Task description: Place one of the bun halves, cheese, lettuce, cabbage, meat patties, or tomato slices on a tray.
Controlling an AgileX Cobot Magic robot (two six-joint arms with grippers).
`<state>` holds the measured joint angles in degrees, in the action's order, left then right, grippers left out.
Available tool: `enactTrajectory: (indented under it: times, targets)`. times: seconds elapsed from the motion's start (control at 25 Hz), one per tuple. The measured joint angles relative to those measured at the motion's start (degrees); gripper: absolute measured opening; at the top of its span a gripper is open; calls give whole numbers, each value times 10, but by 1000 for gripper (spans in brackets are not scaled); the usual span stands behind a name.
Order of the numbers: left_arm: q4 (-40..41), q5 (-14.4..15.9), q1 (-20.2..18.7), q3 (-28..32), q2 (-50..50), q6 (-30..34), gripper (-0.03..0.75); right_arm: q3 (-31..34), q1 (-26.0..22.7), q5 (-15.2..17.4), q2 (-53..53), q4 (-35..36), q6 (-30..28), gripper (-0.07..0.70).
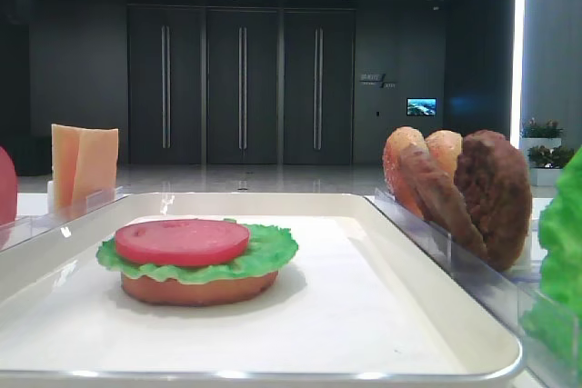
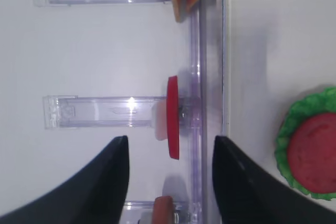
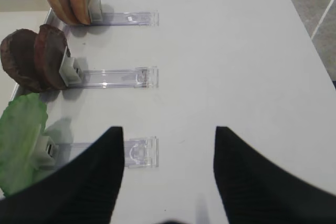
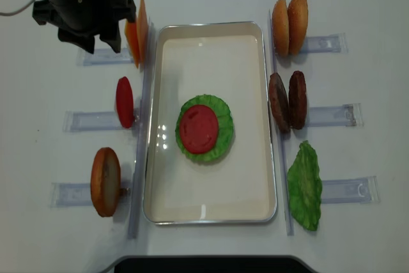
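The cream tray holds a bun half topped by a lettuce leaf and a tomato slice. Left of the tray stand cheese slices, another tomato slice and a bun half. On its right stand two bun halves, two meat patties and a lettuce leaf. Cabbage is out of view. My left gripper is open and empty, with the standing tomato slice just past its fingertips. My right gripper is open over bare table beside the lettuce rack.
Clear plastic racks hold the pieces upright along both long sides of the tray. The left arm's dark body hangs over the top-left corner next to the cheese. A dark base lies at the near table edge.
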<state>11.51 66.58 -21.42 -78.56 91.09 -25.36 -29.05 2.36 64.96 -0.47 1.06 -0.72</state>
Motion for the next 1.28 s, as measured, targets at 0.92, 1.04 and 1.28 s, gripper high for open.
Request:
enactTrajectory:
  times: [0.92,1.04,1.28]
  targets:
    - [-1,-22,229,381,-334,151,391,0,0,0,0,0,0,370]
    - [-10,-24,229,458,-425,157,391,0,0,0,0,0,0,370]
    - [-71,-37,229,512,-614,206,386,0,0,0,0,0,0,370]
